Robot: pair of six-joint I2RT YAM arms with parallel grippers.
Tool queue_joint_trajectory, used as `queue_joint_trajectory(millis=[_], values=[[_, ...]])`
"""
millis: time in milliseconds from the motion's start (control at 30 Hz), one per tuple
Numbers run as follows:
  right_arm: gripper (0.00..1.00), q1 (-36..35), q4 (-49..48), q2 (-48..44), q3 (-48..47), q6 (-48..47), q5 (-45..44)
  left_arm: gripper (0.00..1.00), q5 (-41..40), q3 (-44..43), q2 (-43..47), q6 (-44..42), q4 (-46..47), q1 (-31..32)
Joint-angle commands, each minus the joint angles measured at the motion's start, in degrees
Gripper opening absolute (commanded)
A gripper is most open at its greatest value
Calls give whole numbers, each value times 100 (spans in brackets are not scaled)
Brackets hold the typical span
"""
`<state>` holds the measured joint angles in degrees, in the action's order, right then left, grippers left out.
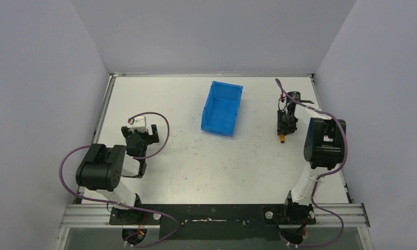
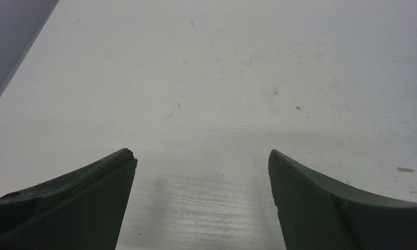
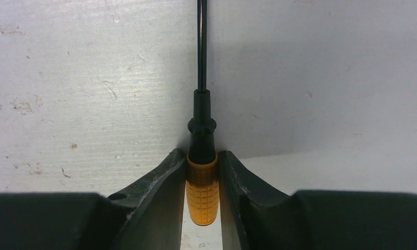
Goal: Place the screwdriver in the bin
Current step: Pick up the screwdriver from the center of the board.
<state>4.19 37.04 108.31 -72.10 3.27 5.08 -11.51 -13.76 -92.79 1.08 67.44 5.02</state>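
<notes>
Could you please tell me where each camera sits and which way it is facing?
Top external: above and behind the bases, looking down on the table, the bin, the left arm and the right arm.
Left wrist: on the left arm's wrist, facing bare table, with the open left gripper at the bottom.
Right wrist: on the right arm's wrist, looking along the right gripper, shut on the screwdriver by its orange handle.
Shared: top external and right wrist both show the gripped screwdriver.
</notes>
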Motion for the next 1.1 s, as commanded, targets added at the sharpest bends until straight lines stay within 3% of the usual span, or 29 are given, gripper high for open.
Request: queue_joint_trajectory(millis=[0, 500, 1067], values=[[4, 47, -43, -221, -33, 95, -359, 97, 35, -74, 59, 47, 196, -36], [0, -30, 363, -1594, -311, 501, -412, 97, 34, -74, 59, 44, 202, -36], [2, -325, 650, -1900, -1024, 762, -245, 97, 35, -74, 57, 45, 200, -36]])
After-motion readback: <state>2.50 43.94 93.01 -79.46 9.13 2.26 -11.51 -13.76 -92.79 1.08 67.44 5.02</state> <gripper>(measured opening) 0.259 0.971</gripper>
